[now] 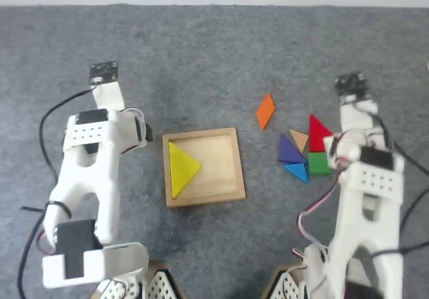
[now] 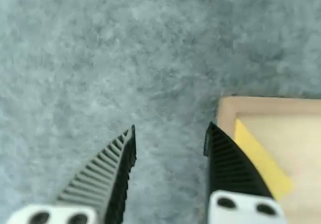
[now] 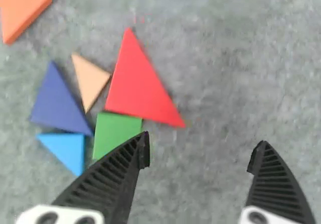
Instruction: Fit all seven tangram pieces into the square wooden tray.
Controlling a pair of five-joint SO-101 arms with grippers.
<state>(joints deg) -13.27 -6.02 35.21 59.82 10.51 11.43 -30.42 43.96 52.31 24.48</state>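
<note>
The left fingers (image 2: 113, 176) are spread, the wooden tray (image 2: 224, 109) with a yellow triangle (image 2: 258, 156) just beside one tip. The right fingers (image 3: 113, 179) are spread, one tip at the green square (image 3: 114, 129), with the red triangle (image 3: 136, 86) just beyond.

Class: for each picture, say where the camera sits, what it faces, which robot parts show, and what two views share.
High: over the table, looking down on tray, left arm, right arm.
Left wrist: on left arm, facing tray corner; left gripper shows.
Right wrist: on right arm, facing red triangle; right gripper shows.
Shared: yellow triangle, high and left wrist.
</note>
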